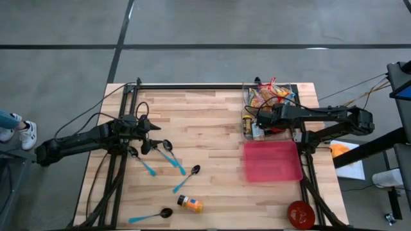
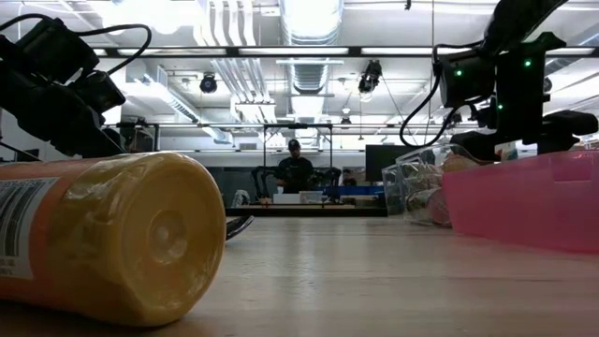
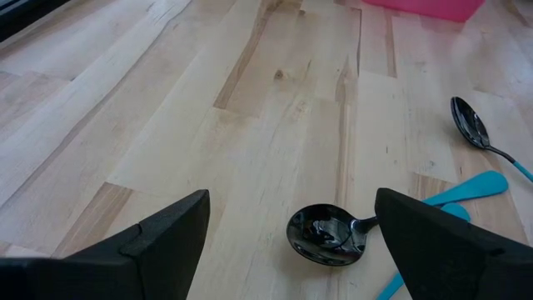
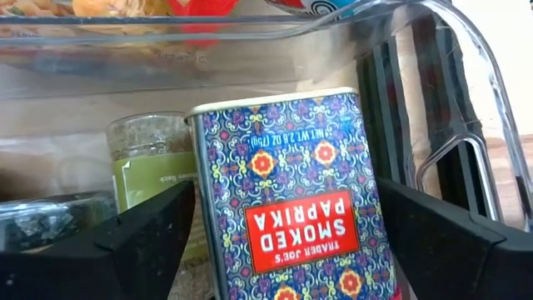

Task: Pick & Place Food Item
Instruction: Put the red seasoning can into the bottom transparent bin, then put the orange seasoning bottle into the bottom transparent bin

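High view shows the job barely begun: judging by how things lie, no food item has reached the pink tray, which sits bare at about four o'clock on the desk, and the pick itself is not yet made.

Starting at the nine o'clock side, the left arm waits low over the wood, its left pincer spread wide and empty. In the left wrist view both dark fingers flank a black spoon lying on the boards between them, untouched. More teal-handled spoons lie scattered toward six o'clock, with a dark-capped orange bottle on its side near the front edge and a red bowl at five o'clock.

Moving across to two o'clock, a clear bin holds snack packets and jars. The right arm reaches in from three o'clock, stretched nearly level, its right pincer at the bin's near end. The right wrist view puts a smoked paprika tin squarely between the parted fingers, with a green-labelled jar just behind it. The fingers stand clear of the tin's sides, so I judge it lined up for a grasp rather than gripped. Closing, lifting and carrying it to the tray all remain.
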